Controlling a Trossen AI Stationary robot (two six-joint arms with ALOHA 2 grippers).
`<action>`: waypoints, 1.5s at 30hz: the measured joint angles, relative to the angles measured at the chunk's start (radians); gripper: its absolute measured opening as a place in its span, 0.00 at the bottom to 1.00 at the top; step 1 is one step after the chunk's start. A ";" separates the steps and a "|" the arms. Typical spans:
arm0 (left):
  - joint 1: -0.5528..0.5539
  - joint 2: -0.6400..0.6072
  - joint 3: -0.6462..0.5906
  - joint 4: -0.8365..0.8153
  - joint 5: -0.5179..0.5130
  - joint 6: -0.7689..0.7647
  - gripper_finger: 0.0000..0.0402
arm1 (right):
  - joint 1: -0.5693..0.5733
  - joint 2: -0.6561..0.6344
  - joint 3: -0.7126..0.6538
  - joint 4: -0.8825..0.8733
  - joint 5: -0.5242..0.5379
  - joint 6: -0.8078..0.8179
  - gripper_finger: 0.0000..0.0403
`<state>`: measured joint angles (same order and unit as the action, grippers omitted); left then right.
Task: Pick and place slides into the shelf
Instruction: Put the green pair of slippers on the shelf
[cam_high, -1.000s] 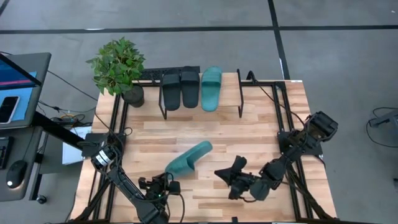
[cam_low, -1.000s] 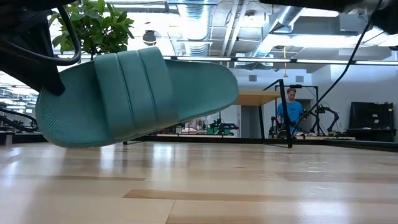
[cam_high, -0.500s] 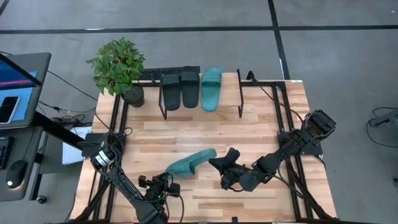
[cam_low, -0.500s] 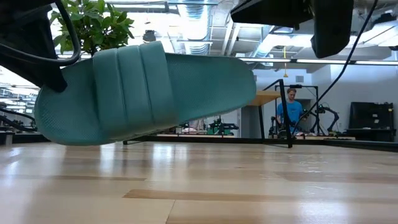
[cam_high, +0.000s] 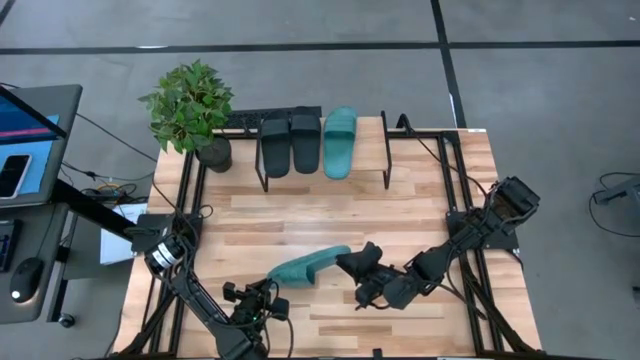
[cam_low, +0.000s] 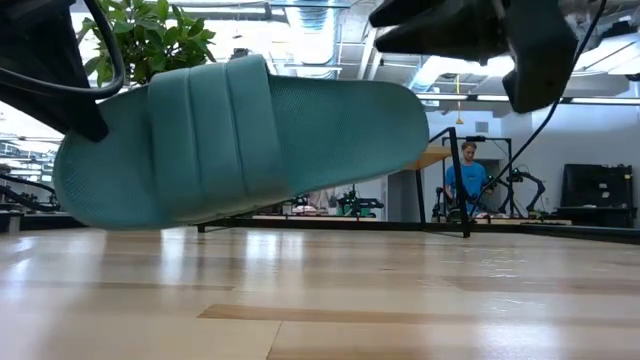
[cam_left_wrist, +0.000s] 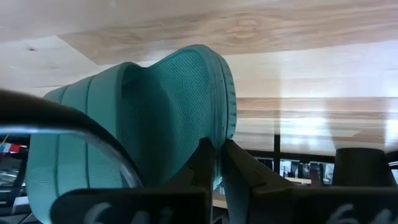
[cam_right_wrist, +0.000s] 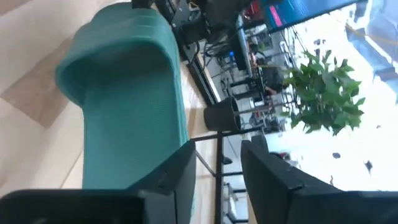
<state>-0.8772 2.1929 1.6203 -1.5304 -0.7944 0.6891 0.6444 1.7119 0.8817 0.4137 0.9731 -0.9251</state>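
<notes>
One teal slide hangs on its side over the table's near middle, with my left gripper shut on its near-left end. My right gripper stands open at the slide's other end, which lies beside one finger. I cannot tell whether they touch, and nothing is between the fingers. At the far edge the shelf carries two black slides and a second teal slide, side by side on their soles. My left gripper pinches the slide's sole edge between its two shut fingers, at the end nearest the left arm. The fingers come from the table's near left, roughly along the slide. The slide is off the table, turned on its side, its free end pointing toward my right gripper.
A potted plant stands at the table's far left corner beside the shelf. A desk with a screen is off the table's left edge. In the low view a person stands far back in the room. Bare wood lies between the shelf and the grippers.
My left gripper has turned a little, and the teal slide with it. The slide's free end has swung toward the table's right and near side, while the held end stayed put. My right gripper has moved left toward that free end.
</notes>
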 joint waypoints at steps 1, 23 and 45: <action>0.000 0.000 0.000 0.001 -0.001 0.000 0.00 | -0.004 0.005 0.000 -0.001 -0.012 -0.023 0.31; 0.001 0.001 0.000 0.007 -0.026 -0.018 0.00 | -0.078 0.245 0.197 0.011 -0.096 -0.322 0.33; 0.003 0.001 0.000 0.030 -0.042 0.010 0.00 | -0.122 0.306 0.298 0.029 -0.232 -0.382 0.27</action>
<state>-0.8742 2.1941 1.6203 -1.5005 -0.8360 0.6987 0.5222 2.0174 1.1797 0.4423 0.7415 -1.3067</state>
